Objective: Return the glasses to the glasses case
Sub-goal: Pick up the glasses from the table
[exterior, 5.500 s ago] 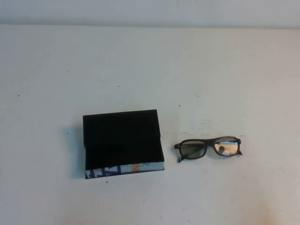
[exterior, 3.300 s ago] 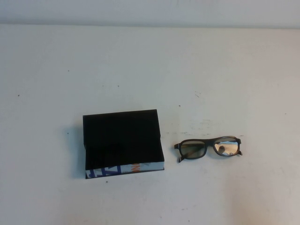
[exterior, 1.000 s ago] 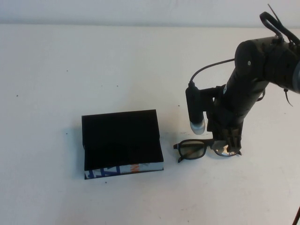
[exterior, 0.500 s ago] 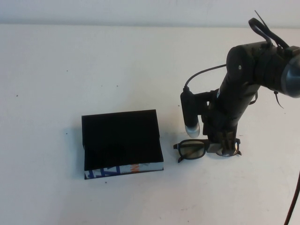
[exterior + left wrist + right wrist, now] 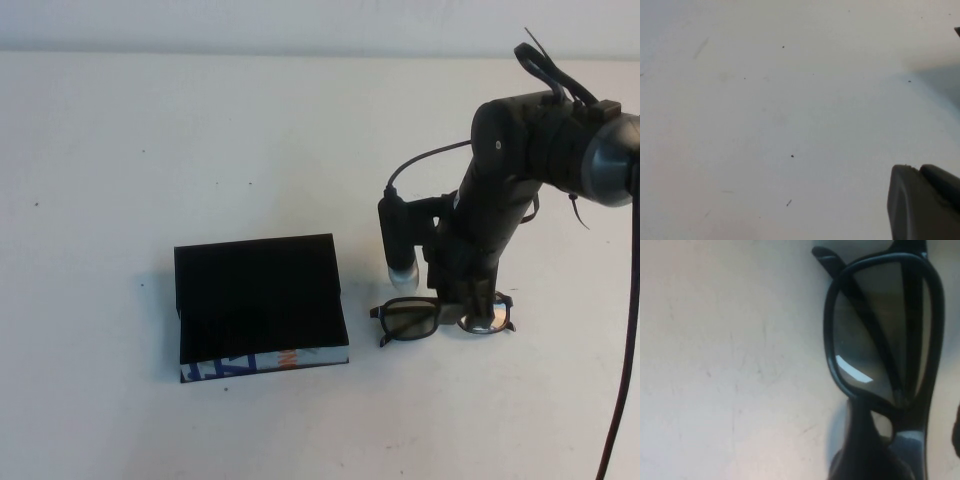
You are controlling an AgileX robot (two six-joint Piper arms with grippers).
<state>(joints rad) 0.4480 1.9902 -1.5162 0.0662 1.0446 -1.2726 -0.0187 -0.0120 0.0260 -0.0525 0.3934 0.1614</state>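
The dark thick-framed glasses [image 5: 410, 318] lie on the white table, right of the glasses case [image 5: 260, 300]. The case is a black box with a blue, white and orange printed front side [image 5: 265, 362]; from above it shows only black. My right gripper [image 5: 472, 310] is down over the middle of the glasses, beside the right lens. In the right wrist view one lens [image 5: 875, 335] shows on the right. One finger [image 5: 860, 445] sits at the bridge and the other shows at the picture's edge, so the gripper [image 5: 910, 440] stands open astride the frame. My left gripper [image 5: 917, 170] is shut over bare table.
The right arm [image 5: 520, 170] and its cable [image 5: 625, 330] stand over the table's right side. A camera tube [image 5: 398, 245] hangs from the wrist just behind the glasses' left lens. The white wall edge [image 5: 320, 50] runs along the back.
The right arm came in from the right and has come down onto the glasses, shifting a little left over the last second. The glasses and the case have not moved.
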